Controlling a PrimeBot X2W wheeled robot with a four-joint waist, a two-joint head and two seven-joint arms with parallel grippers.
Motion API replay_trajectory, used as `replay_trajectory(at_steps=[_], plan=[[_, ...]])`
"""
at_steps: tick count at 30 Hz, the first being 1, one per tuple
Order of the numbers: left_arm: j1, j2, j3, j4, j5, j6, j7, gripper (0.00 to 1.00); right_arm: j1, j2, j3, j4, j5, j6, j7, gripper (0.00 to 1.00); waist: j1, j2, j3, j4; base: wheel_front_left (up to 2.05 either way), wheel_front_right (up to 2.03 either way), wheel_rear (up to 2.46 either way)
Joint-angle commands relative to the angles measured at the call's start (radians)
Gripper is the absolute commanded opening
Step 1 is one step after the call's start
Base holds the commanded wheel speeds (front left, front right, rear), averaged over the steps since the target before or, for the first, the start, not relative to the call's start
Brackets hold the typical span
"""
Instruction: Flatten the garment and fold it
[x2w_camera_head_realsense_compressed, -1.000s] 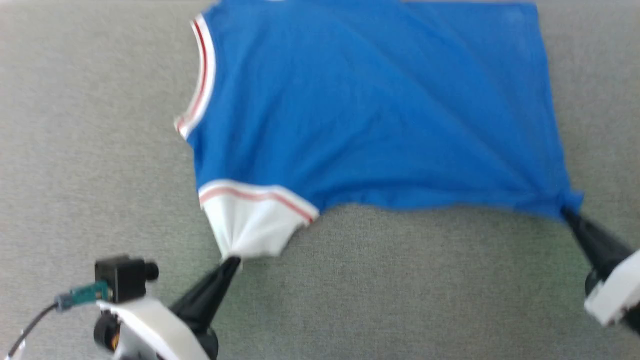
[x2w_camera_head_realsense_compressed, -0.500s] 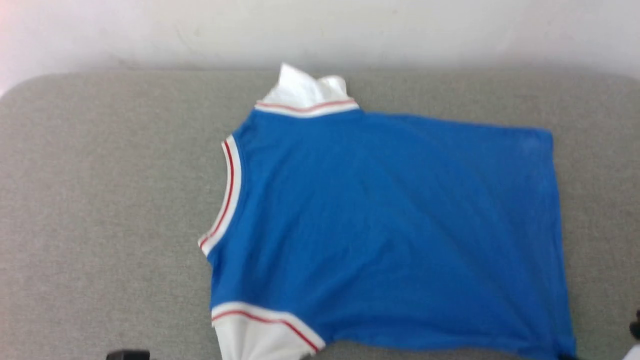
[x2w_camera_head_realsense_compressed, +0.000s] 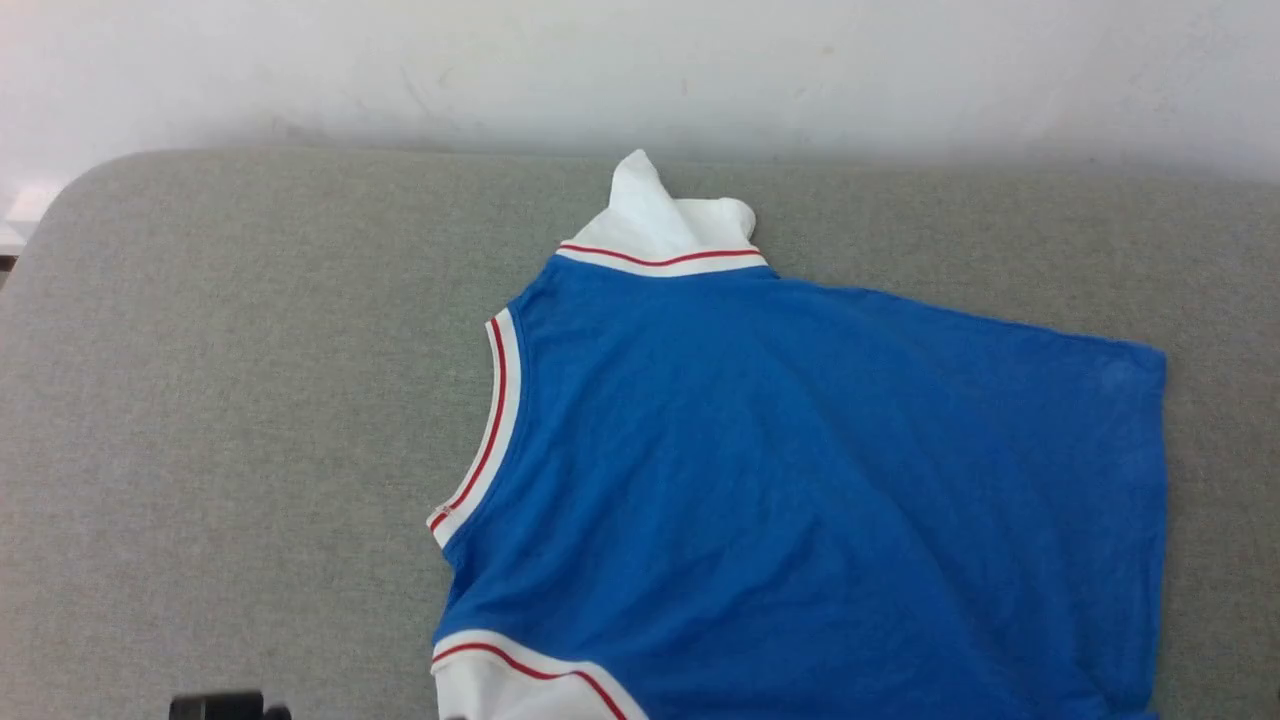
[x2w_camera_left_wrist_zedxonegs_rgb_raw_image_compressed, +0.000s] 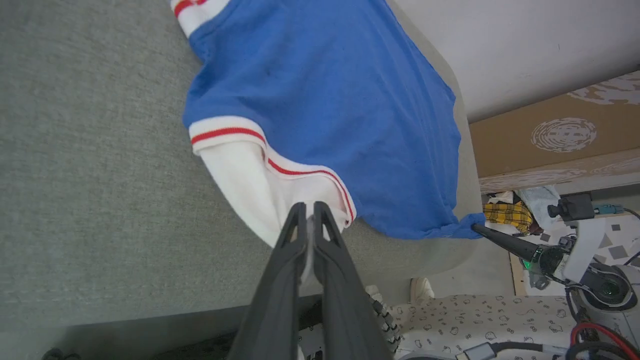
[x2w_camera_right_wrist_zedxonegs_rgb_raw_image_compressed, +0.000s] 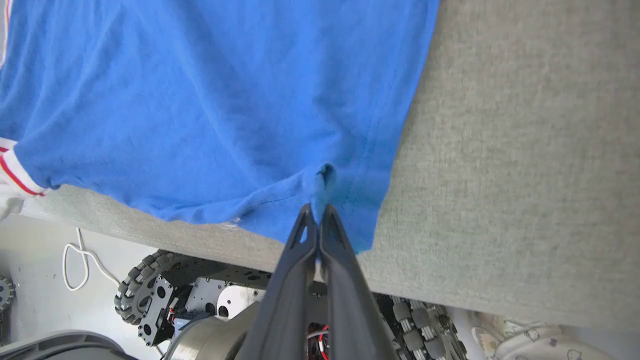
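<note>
At my left fingertips, white cloth: my left gripper (x2w_camera_left_wrist_zedxonegs_rgb_raw_image_compressed: 310, 207) is pinched tight on the near sleeve (x2w_camera_left_wrist_zedxonegs_rgb_raw_image_compressed: 240, 175) of the garment (x2w_camera_head_realsense_compressed: 800, 480), right at the cuff end, past the red-and-white stripe. Over on the other side, my right gripper (x2w_camera_right_wrist_zedxonegs_rgb_raw_image_compressed: 317, 210) is clamped just as narrow on the blue hem corner, and the fabric bunches into a little pucker where the fingers bite. Both pinches sit at the near edge of the grey padded table (x2w_camera_head_realsense_compressed: 250, 400), and the hem corner hangs just inside it. Outward from there, the garment lies spread across the table. Its blue panel is mostly flat with soft diagonal creases, the collar trim (x2w_camera_head_realsense_compressed: 495, 420) faces my left, and the far sleeve (x2w_camera_head_realsense_compressed: 655, 215) is crumpled toward the pale wall (x2w_camera_head_realsense_compressed: 600, 70). Below the table edge sits my own wheeled base (x2w_camera_right_wrist_zedxonegs_rgb_raw_image_compressed: 145, 285), and off past my right arm, a cardboard box (x2w_camera_left_wrist_zedxonegs_rgb_raw_image_compressed: 560, 135).
</note>
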Motion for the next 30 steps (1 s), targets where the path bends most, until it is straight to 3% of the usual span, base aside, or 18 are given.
replay_trajectory(at_steps=[1,14,24,30], plan=[[-0.034,0.008,0.010,-0.012,0.017,-0.009,-0.006,0.00,-0.023,0.004,-0.004,-0.011,-0.009,-0.001,-0.017,0.00,0.0000,0.0000,0.013,0.000,0.00,0.00,0.00],[-0.392,0.027,0.046,0.007,0.159,-0.015,0.056,0.00,-0.253,-0.064,0.021,0.001,-0.048,-0.001,-0.236,0.00,0.0000,0.0000,0.186,-0.051,0.00,0.00,0.00],[-0.669,-0.027,0.041,0.172,0.221,-0.054,0.072,0.00,-0.441,-0.135,0.116,0.113,-0.062,-0.001,-0.313,0.00,0.0000,0.0000,0.313,-0.096,0.00,0.00,0.00],[-0.746,-0.074,-0.011,0.322,0.339,-0.079,-0.002,0.00,-0.507,-0.155,0.196,0.200,-0.067,-0.001,-0.360,0.00,0.0000,0.0000,0.360,-0.105,0.00,0.00,0.00]])
